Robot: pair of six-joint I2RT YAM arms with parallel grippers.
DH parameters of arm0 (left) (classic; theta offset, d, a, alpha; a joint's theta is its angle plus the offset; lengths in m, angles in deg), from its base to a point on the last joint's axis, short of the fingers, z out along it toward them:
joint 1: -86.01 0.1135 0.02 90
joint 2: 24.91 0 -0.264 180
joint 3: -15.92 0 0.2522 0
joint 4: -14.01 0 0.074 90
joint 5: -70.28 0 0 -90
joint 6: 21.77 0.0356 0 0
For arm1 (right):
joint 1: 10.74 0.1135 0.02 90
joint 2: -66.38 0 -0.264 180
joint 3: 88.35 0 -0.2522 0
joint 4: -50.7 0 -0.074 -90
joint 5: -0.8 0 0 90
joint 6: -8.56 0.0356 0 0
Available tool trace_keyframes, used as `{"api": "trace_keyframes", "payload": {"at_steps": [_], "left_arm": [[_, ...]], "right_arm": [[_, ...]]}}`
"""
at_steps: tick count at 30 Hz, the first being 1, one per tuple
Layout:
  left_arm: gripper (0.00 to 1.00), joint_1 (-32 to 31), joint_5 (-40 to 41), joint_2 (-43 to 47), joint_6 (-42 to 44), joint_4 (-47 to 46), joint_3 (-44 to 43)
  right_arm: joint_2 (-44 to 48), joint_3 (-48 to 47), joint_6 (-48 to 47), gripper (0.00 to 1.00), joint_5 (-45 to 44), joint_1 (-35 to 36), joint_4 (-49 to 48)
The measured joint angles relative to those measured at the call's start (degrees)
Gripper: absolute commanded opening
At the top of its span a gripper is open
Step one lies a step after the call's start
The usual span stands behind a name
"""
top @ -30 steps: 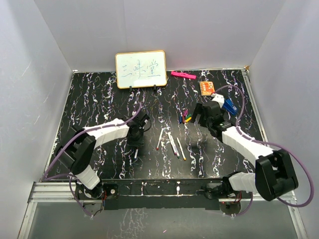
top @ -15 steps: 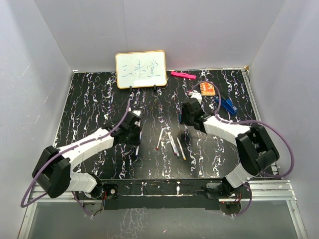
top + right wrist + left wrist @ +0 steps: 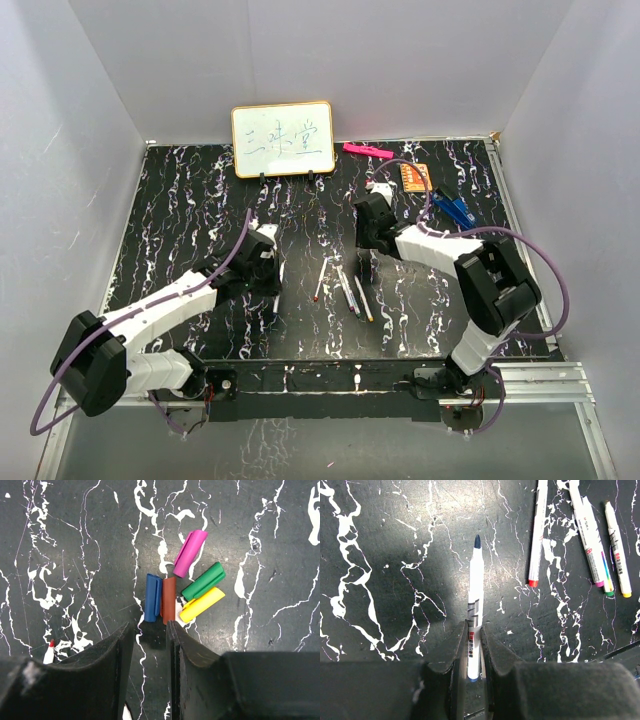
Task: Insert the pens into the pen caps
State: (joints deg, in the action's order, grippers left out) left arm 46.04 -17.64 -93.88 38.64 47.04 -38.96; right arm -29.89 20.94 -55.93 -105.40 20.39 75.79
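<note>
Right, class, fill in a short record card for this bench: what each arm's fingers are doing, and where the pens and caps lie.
left fingers: shut on the blue-tipped pen
right fingers: open, empty, just short of the caps
caps: five in one tight cluster (blue, red-brown, pink, green, yellow)
loose pens: four on the table beside the held one; ends red, pink, green, yellow
pens capped: none yet

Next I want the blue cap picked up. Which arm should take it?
Right. The right hand is open, with the blue cap just beyond its fingertips. The left hand is occupied, shut on a pen.
</note>
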Motion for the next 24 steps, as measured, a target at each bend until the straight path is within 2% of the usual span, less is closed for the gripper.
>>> {"api": "trace_keyframes", "payload": {"at_steps": [12,24], "left_arm": [[0.0,-0.02,0.72,2.93,1.11,-0.87,1.44],[0.0,-0.02,-0.87,1.2,1.49,-1.51,1.51]], "right_arm": [[-4.24,-3.23,-1.09,0.3,-0.39,0.0,0.0],[-6.38,-4.15,-1.62,0.29,-0.72,0.0,-0.61]]}}
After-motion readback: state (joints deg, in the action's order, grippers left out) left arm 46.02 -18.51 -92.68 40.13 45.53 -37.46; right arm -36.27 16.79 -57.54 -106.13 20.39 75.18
